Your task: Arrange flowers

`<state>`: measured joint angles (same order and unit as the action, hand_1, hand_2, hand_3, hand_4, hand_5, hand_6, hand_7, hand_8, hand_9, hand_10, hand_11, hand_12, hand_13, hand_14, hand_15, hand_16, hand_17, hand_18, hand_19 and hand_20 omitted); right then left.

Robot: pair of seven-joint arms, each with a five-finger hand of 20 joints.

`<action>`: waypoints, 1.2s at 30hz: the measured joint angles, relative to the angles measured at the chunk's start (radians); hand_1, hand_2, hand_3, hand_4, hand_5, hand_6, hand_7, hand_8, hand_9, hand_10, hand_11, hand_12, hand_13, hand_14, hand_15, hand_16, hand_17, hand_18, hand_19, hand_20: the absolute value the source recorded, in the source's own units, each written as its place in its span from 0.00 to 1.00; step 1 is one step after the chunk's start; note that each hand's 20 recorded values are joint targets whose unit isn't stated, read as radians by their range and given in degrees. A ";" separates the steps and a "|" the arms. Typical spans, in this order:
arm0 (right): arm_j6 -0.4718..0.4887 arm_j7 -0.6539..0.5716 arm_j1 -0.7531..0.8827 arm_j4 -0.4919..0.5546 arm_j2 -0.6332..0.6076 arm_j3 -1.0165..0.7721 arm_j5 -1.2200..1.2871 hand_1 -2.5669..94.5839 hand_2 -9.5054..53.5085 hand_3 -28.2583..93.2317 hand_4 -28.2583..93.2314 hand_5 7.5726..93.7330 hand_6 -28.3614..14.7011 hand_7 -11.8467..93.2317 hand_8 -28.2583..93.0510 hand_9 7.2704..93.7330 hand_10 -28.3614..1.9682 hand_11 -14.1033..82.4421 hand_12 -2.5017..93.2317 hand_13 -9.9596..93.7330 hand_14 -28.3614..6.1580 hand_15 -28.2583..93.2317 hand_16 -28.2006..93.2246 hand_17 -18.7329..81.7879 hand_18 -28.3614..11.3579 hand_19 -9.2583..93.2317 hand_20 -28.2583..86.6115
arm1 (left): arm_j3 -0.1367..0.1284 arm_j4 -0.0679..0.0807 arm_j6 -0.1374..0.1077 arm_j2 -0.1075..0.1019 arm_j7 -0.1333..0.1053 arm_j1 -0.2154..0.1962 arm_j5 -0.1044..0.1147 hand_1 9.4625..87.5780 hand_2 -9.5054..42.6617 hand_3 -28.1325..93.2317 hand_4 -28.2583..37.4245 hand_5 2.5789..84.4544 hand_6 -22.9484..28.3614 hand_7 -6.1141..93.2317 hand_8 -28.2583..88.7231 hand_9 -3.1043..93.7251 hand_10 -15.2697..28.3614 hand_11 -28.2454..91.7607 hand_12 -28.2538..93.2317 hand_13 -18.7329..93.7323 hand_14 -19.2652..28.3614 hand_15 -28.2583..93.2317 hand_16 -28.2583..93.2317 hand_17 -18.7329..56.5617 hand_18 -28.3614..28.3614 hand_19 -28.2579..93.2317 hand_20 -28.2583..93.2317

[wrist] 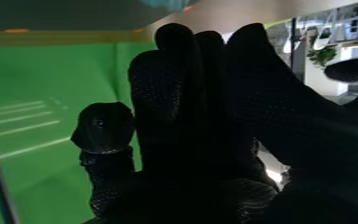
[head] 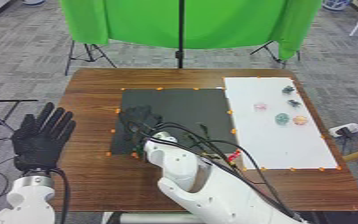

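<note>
In the head view, the right hand (head: 138, 117) is over the left part of the black mat (head: 180, 100), dark against it. Its fingers look straight or relaxed in the right wrist view, where the hand (wrist: 189, 125) holds nothing that I can see. A red and pink flower (head: 234, 156) lies by the mat's near right corner, beside the right forearm, with a thin green stem (head: 203, 131) farther up the mat. Part of the mat is hidden under the right arm. The left hand (head: 42, 134) is open at the table's left edge, fingers pointing away.
A white sheet (head: 255, 140) covers the table's right side. On it stand small pink (head: 261, 106), teal (head: 282, 119) and orange (head: 301, 120) pieces and two dark ones (head: 288, 90). Orange tape marks edge both mats. A green cloth (head: 229, 25) hangs behind the table.
</note>
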<state>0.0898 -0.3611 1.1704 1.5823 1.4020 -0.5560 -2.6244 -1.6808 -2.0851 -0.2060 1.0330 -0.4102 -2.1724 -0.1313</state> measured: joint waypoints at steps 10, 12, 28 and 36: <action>0.063 -0.068 0.002 0.034 -0.040 0.001 -0.015 0.51 0.00 0.88 0.00 0.72 0.57 0.31 0.12 0.65 0.33 0.50 0.24 0.66 0.36 0.86 0.46 0.54 0.04 1.00 0.78 | -0.006 -0.001 0.000 0.008 0.001 -0.015 0.000 0.24 0.34 0.88 0.00 0.47 0.64 0.17 0.16 0.39 0.72 0.39 0.30 0.39 0.75 0.52 0.17 0.12 0.75 0.52 0.32; 0.089 -0.074 0.000 0.025 -0.039 0.003 -0.018 0.51 0.00 0.86 0.00 0.73 0.57 0.31 0.12 0.65 0.33 0.50 0.24 0.66 0.36 0.86 0.46 0.54 0.04 1.00 0.78 | -0.001 0.001 0.000 0.009 0.003 -0.012 0.000 0.24 0.34 0.88 0.00 0.47 0.64 0.17 0.16 0.39 0.72 0.39 0.30 0.39 0.75 0.52 0.17 0.12 0.75 0.52 0.32; 0.026 -0.097 0.002 -0.033 -0.022 0.009 -0.036 0.63 0.00 0.79 0.00 0.80 0.58 0.44 0.23 0.75 0.44 0.38 0.37 0.69 0.40 0.84 0.50 0.55 0.05 1.00 0.77 | 0.025 0.007 0.000 0.010 0.022 0.004 -0.001 0.24 0.34 0.88 0.00 0.47 0.64 0.17 0.16 0.39 0.72 0.39 0.30 0.39 0.75 0.52 0.17 0.12 0.75 0.52 0.31; -0.036 -0.093 -0.008 -0.016 -0.034 0.034 -0.035 0.64 0.00 0.80 0.00 0.80 0.58 0.44 0.24 0.78 0.46 0.33 0.42 0.69 0.41 0.83 0.52 0.55 0.05 1.00 0.77 | 0.024 0.007 0.000 0.013 0.022 0.001 -0.001 0.24 0.34 0.88 0.00 0.47 0.64 0.17 0.16 0.39 0.72 0.39 0.30 0.39 0.75 0.52 0.17 0.12 0.75 0.52 0.31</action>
<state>0.0533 -0.4542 1.1625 1.5664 1.3683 -0.5224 -2.6592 -1.6570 -2.0778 -0.2059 1.0462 -0.3883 -2.1718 -0.1322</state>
